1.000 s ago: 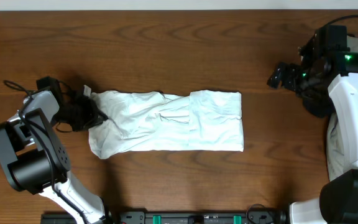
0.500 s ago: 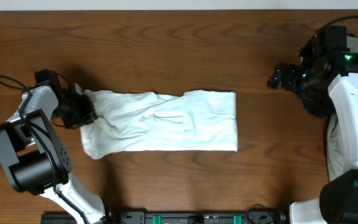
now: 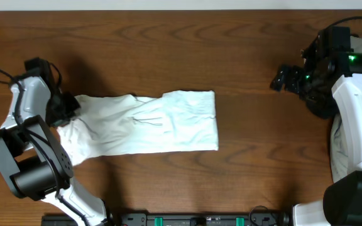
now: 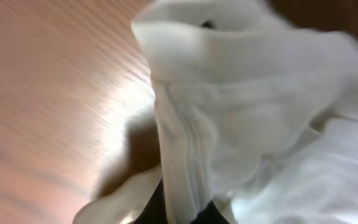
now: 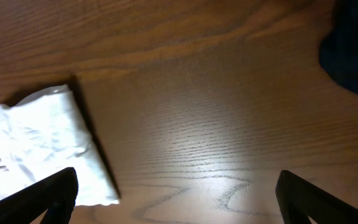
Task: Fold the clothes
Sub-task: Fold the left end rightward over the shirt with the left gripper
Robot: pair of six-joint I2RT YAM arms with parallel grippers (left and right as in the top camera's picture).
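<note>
Brown wooden desk [image 3: 168,50]: folded white T-shirt [image 3: 149,122] lying lengthwise left to right, left of centre, its left end pinched in left claw [image 3: 66,108], left arm [image 3: 22,103] curled along desk's left edge; right claw [image 3: 276,80] spread wide, far right.

thin, wrinkled white cloth t-shirt [image 3: 143,122] on a smooth, faintly glossy wood-grain table [image 3: 168,50].

One T-shirt [image 3: 144,123], two pincers [image 3: 68,108] [image 3: 280,79], one table [image 3: 168,50]
</note>
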